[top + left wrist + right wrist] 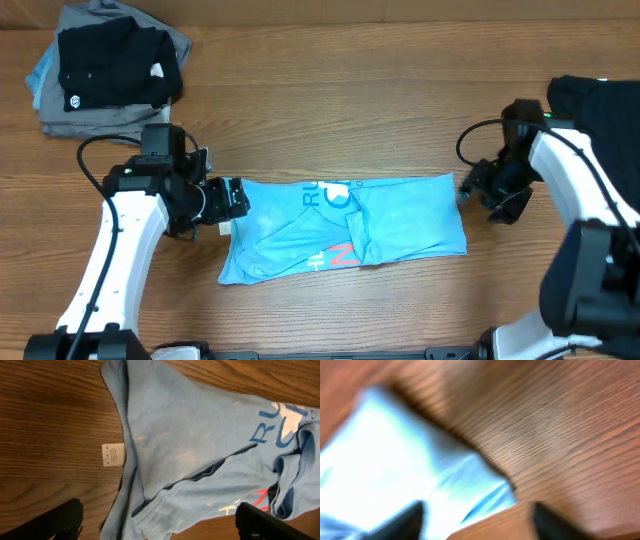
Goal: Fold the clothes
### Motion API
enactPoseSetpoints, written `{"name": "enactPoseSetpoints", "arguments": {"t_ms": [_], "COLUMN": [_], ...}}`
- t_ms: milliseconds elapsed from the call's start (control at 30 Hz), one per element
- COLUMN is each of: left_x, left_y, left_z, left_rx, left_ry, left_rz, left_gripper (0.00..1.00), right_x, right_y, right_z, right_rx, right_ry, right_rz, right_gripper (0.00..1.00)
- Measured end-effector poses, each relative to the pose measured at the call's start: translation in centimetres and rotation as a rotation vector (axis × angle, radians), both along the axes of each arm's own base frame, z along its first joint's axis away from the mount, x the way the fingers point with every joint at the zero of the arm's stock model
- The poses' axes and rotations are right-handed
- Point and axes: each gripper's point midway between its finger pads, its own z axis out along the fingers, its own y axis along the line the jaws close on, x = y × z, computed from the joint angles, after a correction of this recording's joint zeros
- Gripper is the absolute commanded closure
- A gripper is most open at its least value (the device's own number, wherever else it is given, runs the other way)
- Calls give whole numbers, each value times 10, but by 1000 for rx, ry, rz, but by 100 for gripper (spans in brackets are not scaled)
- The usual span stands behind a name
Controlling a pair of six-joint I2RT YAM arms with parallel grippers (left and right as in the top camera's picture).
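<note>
T-shirt lies half-folded on counter, L jaws wide at its collar end, R jaws apart off opposite end, both empty, prob. positioned for next fold.

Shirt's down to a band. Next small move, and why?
Probably lower the left gripper onto the left end of the T-shirt and close on it. Its jaws stand open right at that edge, by the label; the right gripper is open, beside the right end, holding nothing. A crosswise fold seems next.
</note>
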Motion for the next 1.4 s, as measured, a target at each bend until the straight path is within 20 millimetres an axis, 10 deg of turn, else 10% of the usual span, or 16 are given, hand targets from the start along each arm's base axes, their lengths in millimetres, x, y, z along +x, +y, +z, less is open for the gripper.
{"name": "enactPoseSetpoints", "arguments": {"t_ms": [500,1400], "left_x": [-11,-13], "left_y": [4,-25], "left_z": [-58,-88], "left_rx": [-117,-110], "left_ry": [221,306], "left_rz": [-51,-156], "left_gripper": [0,8], "right_x": [-3,6], "right_y": [29,30], "right_z": [24,24], "right_rx": [181,186], "right_ry": [-71,-112], "right_rz": [116,139], "right_gripper": [0,0]}}
